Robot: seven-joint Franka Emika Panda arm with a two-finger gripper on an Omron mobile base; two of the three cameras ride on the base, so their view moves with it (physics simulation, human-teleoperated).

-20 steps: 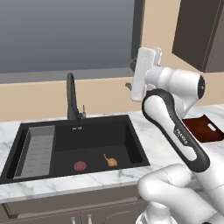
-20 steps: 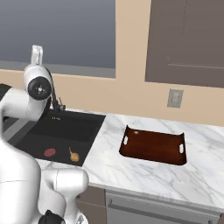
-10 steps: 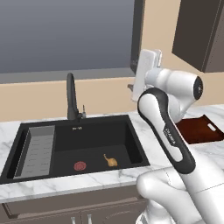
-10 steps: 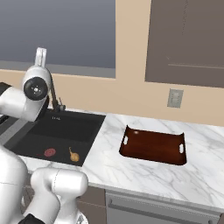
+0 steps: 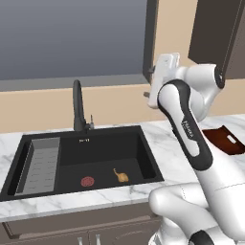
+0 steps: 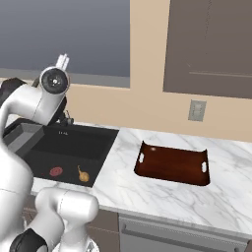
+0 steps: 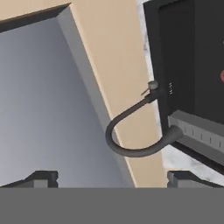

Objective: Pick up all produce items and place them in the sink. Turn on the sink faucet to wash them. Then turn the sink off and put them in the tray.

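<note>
A small golden-brown produce item [image 5: 120, 176] [image 6: 83, 174] lies on the floor of the black sink [image 5: 111, 139] [image 6: 78, 140], just right of the red drain [image 5: 87, 181]. The dark gooseneck sink faucet [image 5: 77, 103] [image 7: 131, 135] stands behind the basin with its thin lever [image 5: 91, 121] [image 7: 151, 86] at the base. My gripper [image 5: 149, 82] [image 7: 113, 178] is open and empty. It hangs high over the counter to the right of the faucet and looks toward it. The reddish-brown tray [image 6: 173, 164] [image 5: 225, 139] rests on the marble counter right of the sink.
A grey ribbed insert [image 5: 43, 165] [image 7: 201, 133] fills the sink's left side. A window spans the wall behind the faucet. Dark upper cabinets [image 6: 211, 47] hang over the tray, and a wall outlet [image 6: 197, 110] sits behind it.
The arm has turned a little while the hand stayed high beside the faucet. The jaws stayed open, and the produce item has not moved.
</note>
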